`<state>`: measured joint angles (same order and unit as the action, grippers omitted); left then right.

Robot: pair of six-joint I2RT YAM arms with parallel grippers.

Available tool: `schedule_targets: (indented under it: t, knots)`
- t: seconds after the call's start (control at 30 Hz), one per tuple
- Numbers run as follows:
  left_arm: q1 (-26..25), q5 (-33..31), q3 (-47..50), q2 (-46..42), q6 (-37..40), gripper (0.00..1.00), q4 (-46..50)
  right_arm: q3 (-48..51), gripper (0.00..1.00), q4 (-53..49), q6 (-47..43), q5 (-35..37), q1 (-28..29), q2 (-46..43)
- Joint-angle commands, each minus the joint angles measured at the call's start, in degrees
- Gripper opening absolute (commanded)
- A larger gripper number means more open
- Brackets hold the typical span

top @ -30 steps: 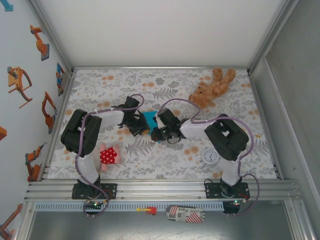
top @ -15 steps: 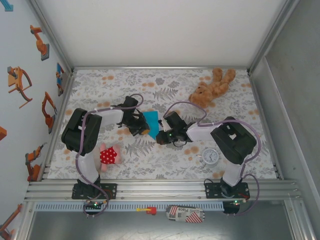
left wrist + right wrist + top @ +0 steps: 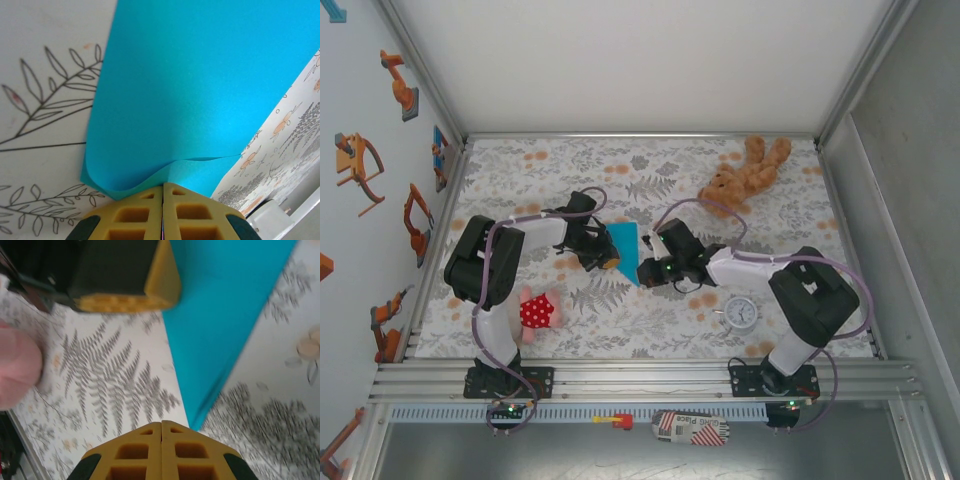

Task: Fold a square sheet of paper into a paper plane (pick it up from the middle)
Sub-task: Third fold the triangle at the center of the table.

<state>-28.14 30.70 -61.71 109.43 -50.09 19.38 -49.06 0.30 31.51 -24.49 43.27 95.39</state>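
The square sheet of paper [image 3: 624,243] is turquoise and folded to a wedge that tapers to a point toward the near side. My left gripper [image 3: 610,262] sits at its left edge. In the left wrist view that gripper [image 3: 163,184] is shut on the paper's near edge, and the sheet [image 3: 200,90] buckles upward there. My right gripper [image 3: 642,272] is shut just beside the paper's pointed tip. In the right wrist view the right gripper [image 3: 161,422] holds nothing; the paper's [image 3: 225,315] point ends just right of the fingertips.
A brown teddy bear [image 3: 745,175] lies at the back right. A small white clock [image 3: 740,313] stands near the right arm's base. A pink toy with a red dotted patch [image 3: 535,310] lies by the left arm. The table has a floral cloth [image 3: 520,190].
My right arm has swung outward to the right and its gripper has slid off the paper to the pointed tip, so more blue shows. The left gripper has stayed put.
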Motion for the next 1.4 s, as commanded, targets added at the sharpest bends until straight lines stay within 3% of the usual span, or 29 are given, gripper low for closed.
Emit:
schedule_targets:
  t: [0.0,0.23,0.63,0.97,1.1,1.37]
  knots:
    - [-0.25,-8.28,1.62,4.35,1.23,0.09,4.1,-4.97,0.0,-0.55,0.8,-0.42,0.11,4.36]
    - [-0.2,-7.19,1.33,3.11,1.3,0.09,3.49,-11.43,0.0,-2.67,0.49,-0.04,0.15,12.11]
    - [-2.02,-4.12,0.79,-5.6,6.07,0.11,-4.99,-11.65,0.0,-6.61,0.96,1.88,0.15,16.66]
    - [-4.02,-3.03,5.56,-3.31,6.99,0.1,-11.84,-11.33,0.0,-6.54,2.43,1.65,0.15,17.27]
    - [-3.94,-6.31,6.73,-3.03,9.27,0.1,-11.95,-10.99,0.0,-7.02,3.24,1.99,0.15,17.45]
    - [2.15,-10.5,9.48,-1.98,14.43,0.1,-12.08,-9.47,0.0,-10.58,3.91,4.1,0.0,17.92]
